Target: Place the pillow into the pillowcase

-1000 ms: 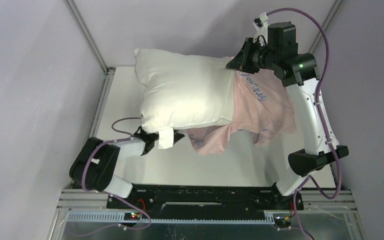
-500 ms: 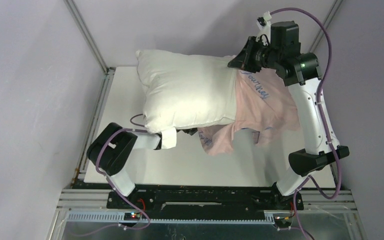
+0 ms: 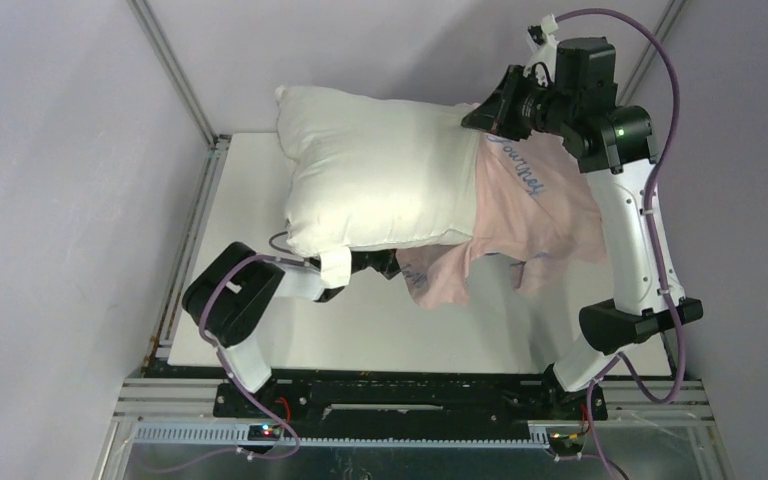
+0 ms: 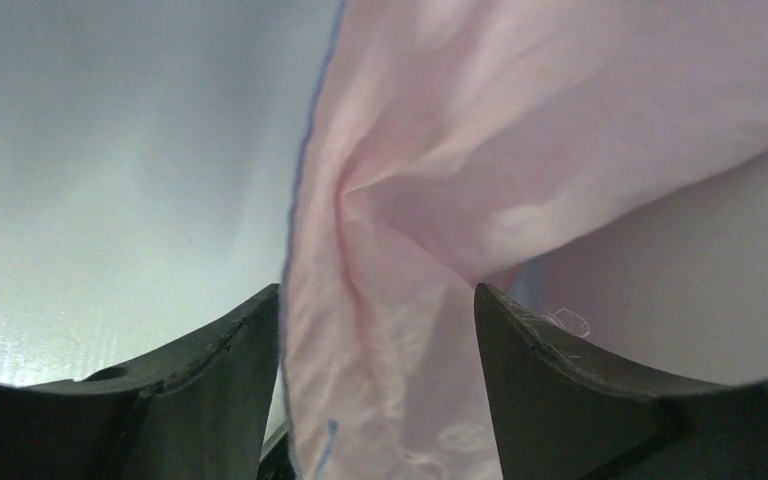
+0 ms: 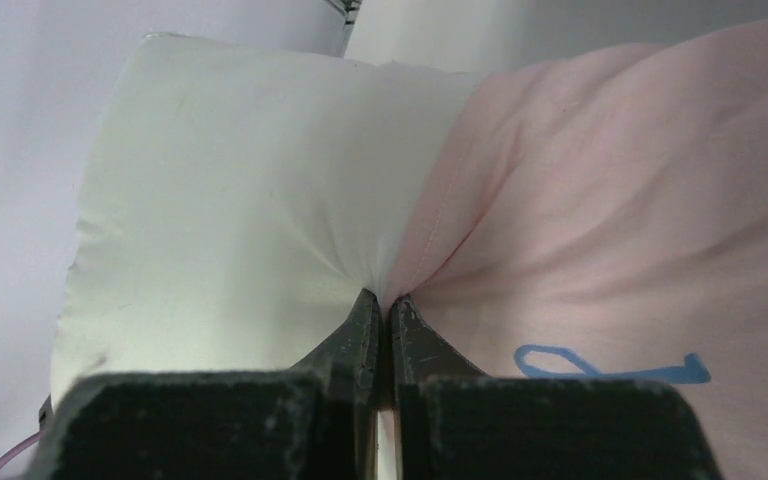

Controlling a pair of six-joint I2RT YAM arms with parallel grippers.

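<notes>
The plump white pillow point(image 3: 380, 175) is held up off the table, its right end inside the pale pink pillowcase point(image 3: 540, 205) with blue script. My right gripper point(image 3: 482, 112) is shut at the far top edge, pinching the pillowcase hem together with pillow fabric; the right wrist view shows its closed tips point(image 5: 385, 300) between the white pillow point(image 5: 230, 190) and the pink pillowcase point(image 5: 620, 230). My left gripper point(image 3: 385, 266) is under the pillow's near edge. In the left wrist view it point(image 4: 380, 330) stands open with a hanging fold of the pillowcase point(image 4: 400, 250) between its fingers point(image 4: 210, 380).
The white table point(image 3: 400, 330) lies below, with purple walls on three sides and metal frame posts point(image 3: 175, 75) at the back corners. A white tag point(image 3: 335, 268) hangs from the pillow's near left corner over the left wrist. The arm bases sit along the near edge.
The left arm has swung right and reached farther under the pillow toward the hanging pink flap. The right gripper has carried the pillow and pillowcase slightly right and back.
</notes>
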